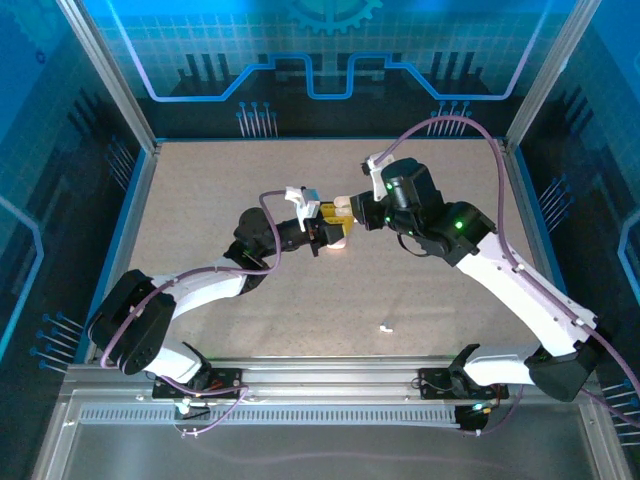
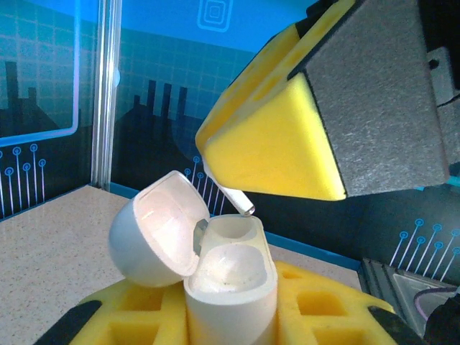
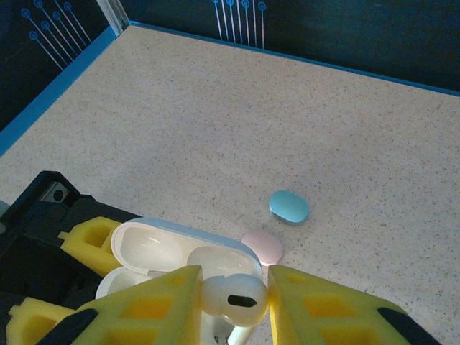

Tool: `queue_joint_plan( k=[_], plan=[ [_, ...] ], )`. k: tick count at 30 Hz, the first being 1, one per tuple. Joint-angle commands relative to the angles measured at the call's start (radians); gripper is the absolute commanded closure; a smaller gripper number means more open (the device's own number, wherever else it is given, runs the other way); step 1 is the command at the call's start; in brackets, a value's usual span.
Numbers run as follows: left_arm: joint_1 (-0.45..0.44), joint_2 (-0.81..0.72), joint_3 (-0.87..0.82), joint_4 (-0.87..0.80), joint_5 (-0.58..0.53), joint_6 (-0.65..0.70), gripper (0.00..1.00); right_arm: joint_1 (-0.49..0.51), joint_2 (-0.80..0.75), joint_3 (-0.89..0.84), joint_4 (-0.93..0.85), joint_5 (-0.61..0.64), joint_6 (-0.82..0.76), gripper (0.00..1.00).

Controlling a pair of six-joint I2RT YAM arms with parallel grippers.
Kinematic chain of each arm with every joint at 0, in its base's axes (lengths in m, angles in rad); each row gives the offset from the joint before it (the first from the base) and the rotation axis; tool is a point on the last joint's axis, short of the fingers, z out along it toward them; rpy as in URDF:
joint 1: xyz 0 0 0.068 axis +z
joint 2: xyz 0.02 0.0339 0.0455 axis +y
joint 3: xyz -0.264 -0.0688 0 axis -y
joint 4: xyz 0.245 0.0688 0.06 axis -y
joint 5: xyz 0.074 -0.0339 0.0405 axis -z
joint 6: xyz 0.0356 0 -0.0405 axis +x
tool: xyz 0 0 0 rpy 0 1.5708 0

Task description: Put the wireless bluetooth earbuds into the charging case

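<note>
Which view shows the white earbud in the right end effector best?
Right wrist: the earbud sits whole between the right end effector's pads. Left wrist catches its stem poking out above the open case. In the top view it is too small to make out.

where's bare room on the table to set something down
Free: the far-left table between the side rail and the left arm; the strip along the back wall; the near middle between the arms, except a small white bit. Crowded: the centre, where the left hand and right hand meet at the open white case, with a blue case and a pink case beside it.
</note>
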Motion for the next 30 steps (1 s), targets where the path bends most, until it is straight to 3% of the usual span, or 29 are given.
queue_joint_plan(
  k=[1,30],
  plan=[
    [-0.007,-0.025,0.032,0.058,0.010,-0.014,0.76,0.016,0.006,-0.011,0.026,0.005,-0.012,0.69],
    [-0.008,-0.041,0.031,0.063,-0.048,-0.033,0.76,0.017,-0.043,-0.074,0.059,-0.057,-0.030,0.71]
  ],
)
